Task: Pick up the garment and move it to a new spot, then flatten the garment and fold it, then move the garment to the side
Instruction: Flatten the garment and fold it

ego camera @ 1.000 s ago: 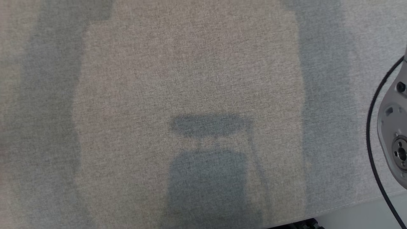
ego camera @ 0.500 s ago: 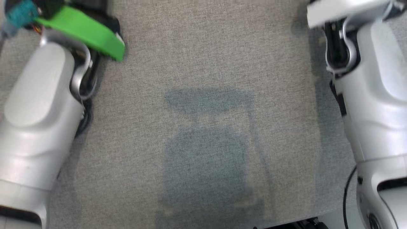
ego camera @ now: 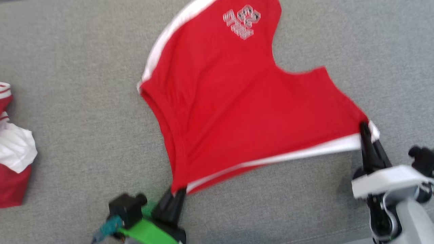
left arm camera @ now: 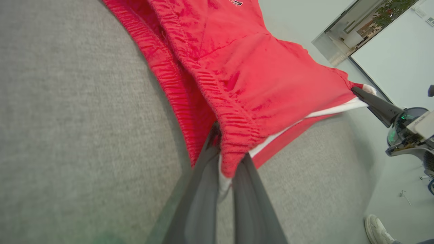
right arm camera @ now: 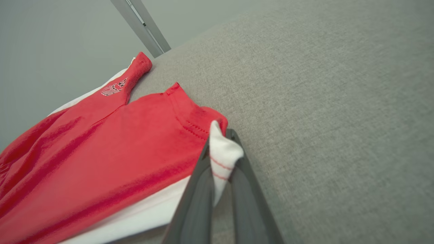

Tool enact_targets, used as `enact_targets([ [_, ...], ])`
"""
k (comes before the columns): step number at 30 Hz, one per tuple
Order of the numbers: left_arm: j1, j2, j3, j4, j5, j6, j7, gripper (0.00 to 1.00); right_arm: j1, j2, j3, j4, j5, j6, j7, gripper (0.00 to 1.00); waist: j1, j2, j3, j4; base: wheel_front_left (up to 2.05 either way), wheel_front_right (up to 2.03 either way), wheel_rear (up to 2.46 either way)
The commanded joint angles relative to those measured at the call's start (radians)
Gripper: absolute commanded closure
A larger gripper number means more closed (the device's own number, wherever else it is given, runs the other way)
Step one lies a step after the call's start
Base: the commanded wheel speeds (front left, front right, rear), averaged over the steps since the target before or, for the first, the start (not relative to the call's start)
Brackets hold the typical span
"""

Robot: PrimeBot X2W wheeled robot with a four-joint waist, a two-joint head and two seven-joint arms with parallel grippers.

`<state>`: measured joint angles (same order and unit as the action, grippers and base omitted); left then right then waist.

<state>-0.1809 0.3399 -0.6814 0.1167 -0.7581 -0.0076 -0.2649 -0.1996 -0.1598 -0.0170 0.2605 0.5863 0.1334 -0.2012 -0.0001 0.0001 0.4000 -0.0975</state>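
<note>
Red shorts point(ego camera: 237, 112) spread across the middle and upper centre of the head view, over the grey fabric-covered table point(ego camera: 67, 61). They are stretched along the white side stripe point(ego camera: 278, 157), which runs from lower centre up to the right edge of the cloth. The left gripper point(ego camera: 178, 193), at the lower centre, has its jaws clenched on the ribbed waistband corner, and the left wrist view shows cloth pinched between the fingers. The right gripper point(ego camera: 365, 130), at the right, has its jaws clamped on the white hem corner, with a tuft of white sticking out past the tips in the right wrist view. The near edge is taut and lifted off the table. The far leg with the logo point(ego camera: 242, 21) trails toward the top of the frame, apparently resting on the surface. A second crumpled red-and-white garment point(ego camera: 15, 159) sits at the left edge, well apart. Risks as judged: both grips are on thin corner bites, so more tension between the arms could pull a corner free, most likely the small white tuft on the right. If the trailing leg drags, it may fold under or bunch and spoil the flattening. The logo leg looks close to the table's far edge and could slide over it. The head view is blurred, so the lay of the far hem is uncertain.
</note>
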Motion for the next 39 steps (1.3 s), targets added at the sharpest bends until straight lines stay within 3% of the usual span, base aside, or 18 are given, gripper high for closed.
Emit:
enact_targets([
  [1,0.096,0.014,0.000,-0.020,-0.023,0.028,0.001,1.00,0.089,-0.002,-0.037,-0.030,-0.002,-0.005,0.015,1.00,0.0001,-0.0001,-0.250,0.025,0.00,0.00,0.00],
  [5,0.272,0.003,0.013,-0.128,-0.075,0.076,-0.002,1.00,0.305,0.041,-0.113,-0.163,-0.011,-0.005,0.081,1.00,0.0001,-0.0001,-0.313,0.035,0.00,0.00,0.00],
  [9,0.351,-0.003,0.032,-0.207,-0.103,0.090,-0.001,1.00,0.399,0.075,-0.169,-0.269,-0.027,-0.005,0.150,1.00,0.0001,-0.0001,-0.308,0.044,0.00,0.00,0.00],
  [16,0.218,-0.013,0.038,-0.280,-0.104,0.085,0.066,1.00,0.212,0.098,-0.173,-0.324,-0.084,-0.004,0.237,1.00,0.0001,-0.0001,-0.149,0.104,0.00,0.00,0.00],
  [26,-0.050,-0.102,0.065,-0.165,-0.170,0.058,0.183,1.00,-0.216,0.057,-0.121,-0.133,-0.188,-0.003,0.355,1.00,0.0001,-0.0001,0.016,0.228,0.00,0.00,0.00],
  [34,-0.155,-0.117,0.081,-0.078,-0.178,0.074,0.234,1.00,-0.452,0.021,-0.019,0.104,-0.262,-0.003,0.399,1.00,0.0001,-0.0001,0.037,0.280,0.00,0.00,0.00],
  [39,-0.183,-0.136,0.065,-0.049,-0.197,0.048,0.255,1.00,-0.548,-0.003,-0.019,0.232,-0.306,-0.003,0.400,1.00,0.0001,-0.0001,0.036,0.318,0.00,0.00,0.00],
])
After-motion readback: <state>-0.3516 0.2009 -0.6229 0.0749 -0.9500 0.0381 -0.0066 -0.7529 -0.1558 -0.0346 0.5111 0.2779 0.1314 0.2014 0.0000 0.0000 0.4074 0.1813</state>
